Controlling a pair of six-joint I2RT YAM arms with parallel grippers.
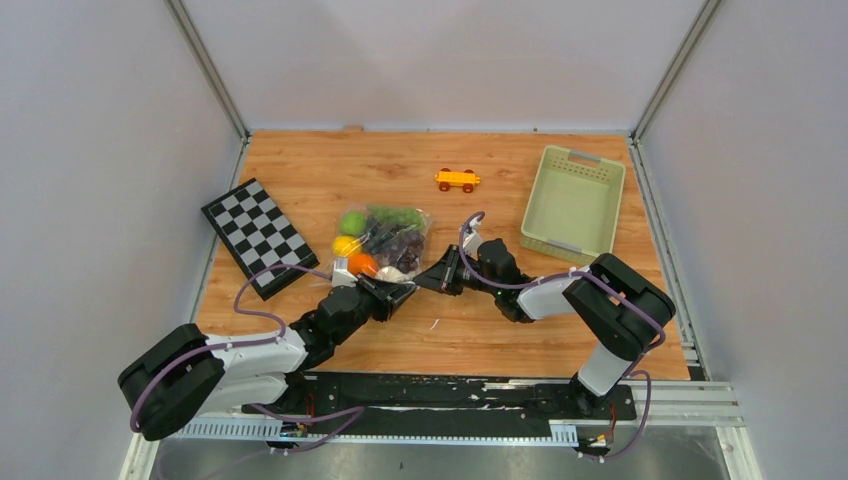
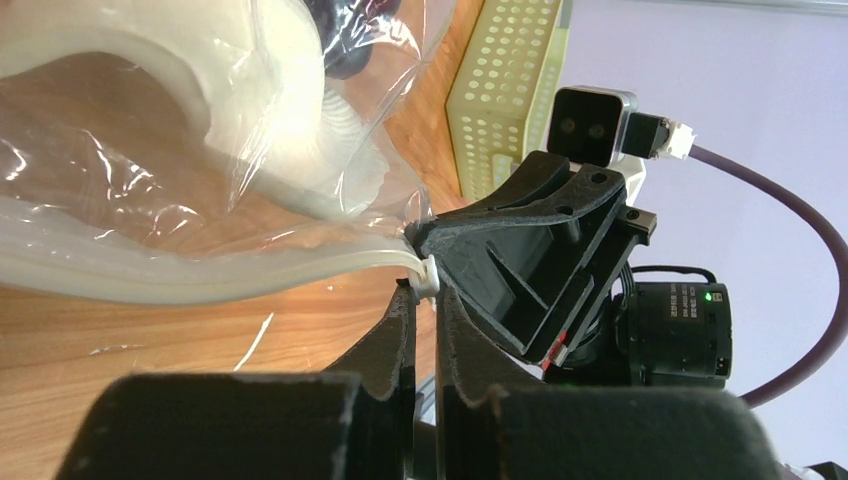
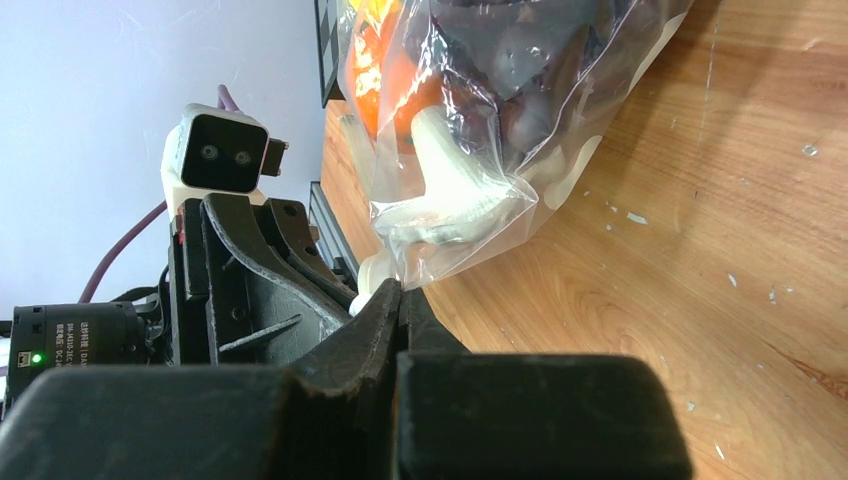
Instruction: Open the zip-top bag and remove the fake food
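Four black fingers, crinkly clear bag pinched

I can read no word, number or brand in any view. In the right wrist view, the black housing on the left arm carries two lines of small white print next to a green light. This print is too small and too blurred for me to make out any letter.
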